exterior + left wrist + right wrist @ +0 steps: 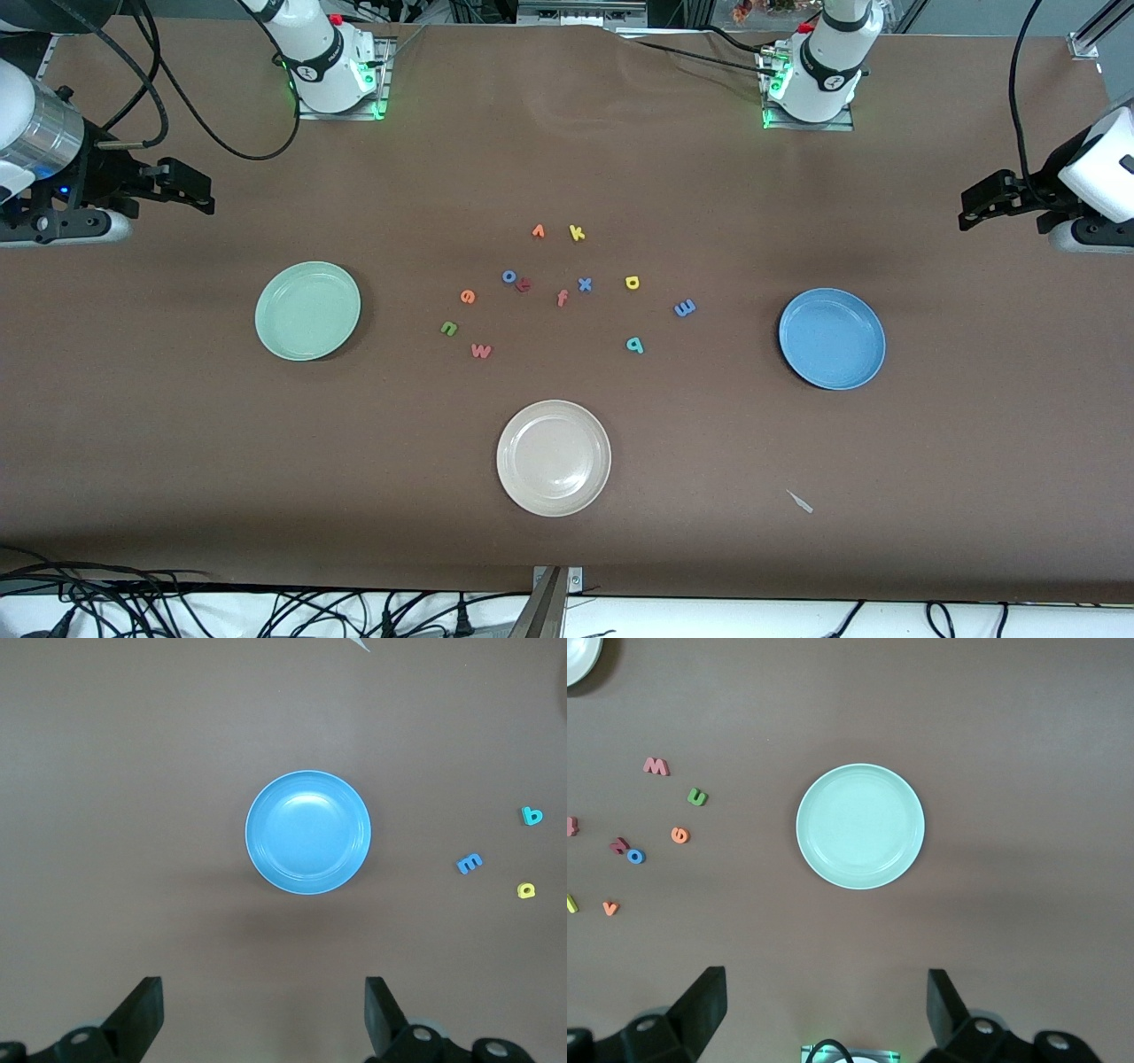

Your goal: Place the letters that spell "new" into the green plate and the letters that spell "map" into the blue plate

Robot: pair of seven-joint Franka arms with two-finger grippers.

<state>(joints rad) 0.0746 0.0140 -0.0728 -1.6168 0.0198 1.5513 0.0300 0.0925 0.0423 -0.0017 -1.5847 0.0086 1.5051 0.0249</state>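
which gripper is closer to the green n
Right. The right gripper hangs open past the green plate, across it from the green n; the left gripper waits open past the blue plate.

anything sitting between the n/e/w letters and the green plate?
Nothing visible. The green n, orange e and red w lie on bare table beside the green plate, on the side toward the table's middle; the other letters lie farther from the plate. Both grippers, right and left, are open and wait at the table's ends.

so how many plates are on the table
3: the green plate toward the right arm's end, the blue plate toward the left arm's end, the beige-white plate between them, nearest the front camera. None look hidden.
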